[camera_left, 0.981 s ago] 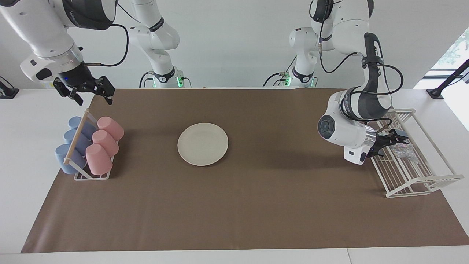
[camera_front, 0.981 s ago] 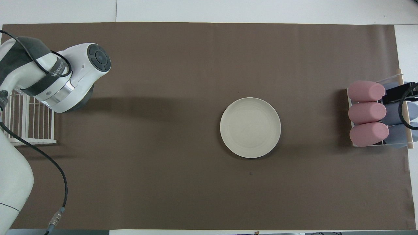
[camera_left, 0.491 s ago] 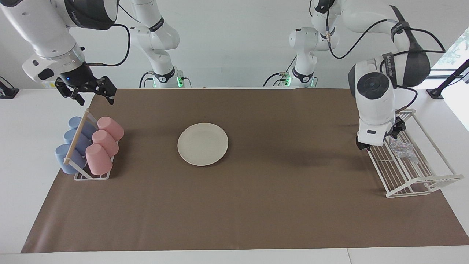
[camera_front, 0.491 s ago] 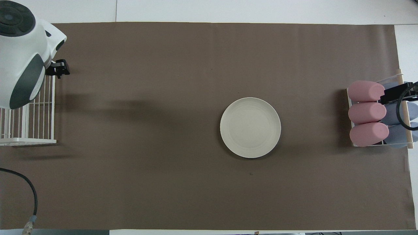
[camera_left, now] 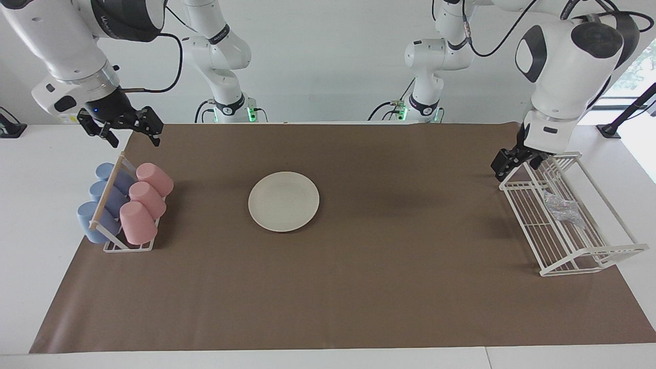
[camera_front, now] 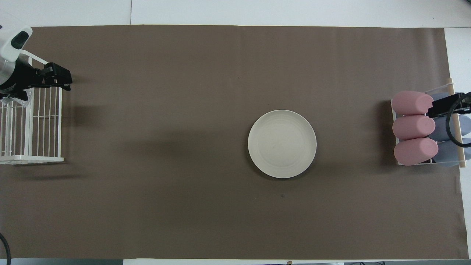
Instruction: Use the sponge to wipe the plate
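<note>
White walls back a white desk covered by a broad brown mat. At the middle of that mat lies the plate, round, cream-white and bare, flat on the mat with nothing touching it. The sponge is well apart from the plate, at the left arm's end of the desk: a small silvery, wrinkly wad resting on the floor of a white wire rack, about halfway along it. In the overhead view only a sliver of the wad shows at the frame's edge, under the arm.

The left pincer hangs in the air by the wire rack, on the plate's side. Its fingers stand apart and hold nothing, and it is clear of the sponge.

At the right arm's end of the desk stands a small holder with a wooden rail, carrying three pink cups on the side toward the plate and three blue cups on the outer side, all tipped on their sides. The right pincer waits in the air just by that holder, jaws spread and empty.
</note>
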